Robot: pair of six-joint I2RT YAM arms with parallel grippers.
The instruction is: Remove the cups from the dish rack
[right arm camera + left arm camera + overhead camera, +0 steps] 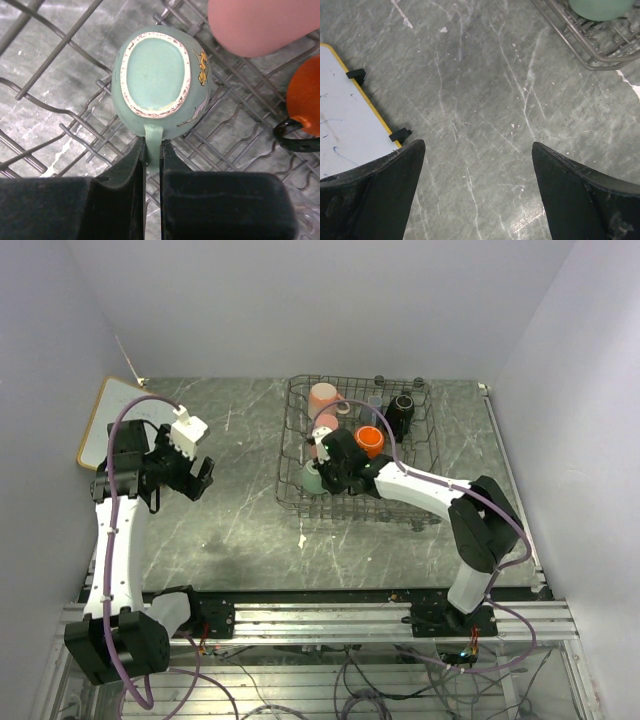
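Note:
The grey wire dish rack (288, 445) stands at the back centre of the table. In it are a tall pink tumbler (322, 398), an orange mug (369, 439), a black mug (402, 408) and a mint green mug (313, 479) at the near left corner. My right gripper (326, 468) is inside the rack. In the right wrist view it (153, 142) is shut on the handle of the upside-down mint green mug (156, 75), with the tumbler (260, 25) and the orange mug (306, 100) beside it. My left gripper (200, 478) is open and empty above the bare table (477, 150).
A wood-framed whiteboard (110, 420) lies at the far left, and its yellow edge shows in the left wrist view (370, 107). The rack's corner (592, 52) and the mint mug (600, 7) are at the top right of that view. Walls close in the table.

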